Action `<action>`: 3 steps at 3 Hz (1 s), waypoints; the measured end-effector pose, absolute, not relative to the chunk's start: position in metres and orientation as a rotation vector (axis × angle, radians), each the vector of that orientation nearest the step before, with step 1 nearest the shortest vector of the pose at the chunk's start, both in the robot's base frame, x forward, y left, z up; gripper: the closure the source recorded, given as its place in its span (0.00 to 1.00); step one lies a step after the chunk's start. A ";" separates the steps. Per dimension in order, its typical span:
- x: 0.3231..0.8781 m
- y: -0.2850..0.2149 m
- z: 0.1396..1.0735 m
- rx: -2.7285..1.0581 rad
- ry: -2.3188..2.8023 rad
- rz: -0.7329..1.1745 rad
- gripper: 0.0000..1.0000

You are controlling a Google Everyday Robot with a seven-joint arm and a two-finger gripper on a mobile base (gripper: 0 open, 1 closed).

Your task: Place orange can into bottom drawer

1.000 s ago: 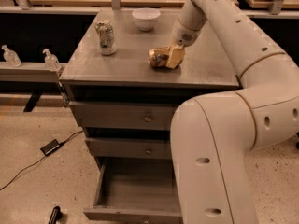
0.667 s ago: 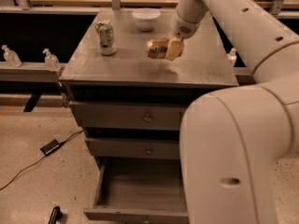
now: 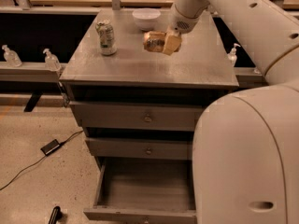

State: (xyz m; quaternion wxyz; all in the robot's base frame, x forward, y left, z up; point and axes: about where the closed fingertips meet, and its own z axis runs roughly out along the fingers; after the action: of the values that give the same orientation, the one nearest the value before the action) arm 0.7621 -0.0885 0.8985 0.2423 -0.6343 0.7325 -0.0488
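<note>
Grey cabinet top [image 3: 149, 66], gripper [image 3: 164, 43] above it, pinching orange can [image 3: 152, 41], bottom drawer [image 3: 145, 183] open

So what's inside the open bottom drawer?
Nothing visible in the drawer; the robot's body hides its right side. The claw holds the can above the cabinet top.

I count two cans: the orange can [image 3: 153, 41] gripped in my single end effector [image 3: 163, 42] above the worktop [image 3: 149, 66], and a green-and-white can [image 3: 106, 37] on it. Also one bowl [image 3: 146, 18] on it, three drawers [image 3: 147, 118] below, three bottles [image 3: 51, 59] beside.
</note>
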 end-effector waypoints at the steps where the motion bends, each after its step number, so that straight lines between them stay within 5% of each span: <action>1: 0.763 -0.089 0.893 -1.730 2.006 -0.086 1.00; 3: 0.696 -0.098 0.940 -1.514 1.880 0.116 1.00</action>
State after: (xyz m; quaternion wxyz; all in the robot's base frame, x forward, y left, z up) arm 0.6957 -0.0981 0.9400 0.3547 -0.5859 0.7272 0.0449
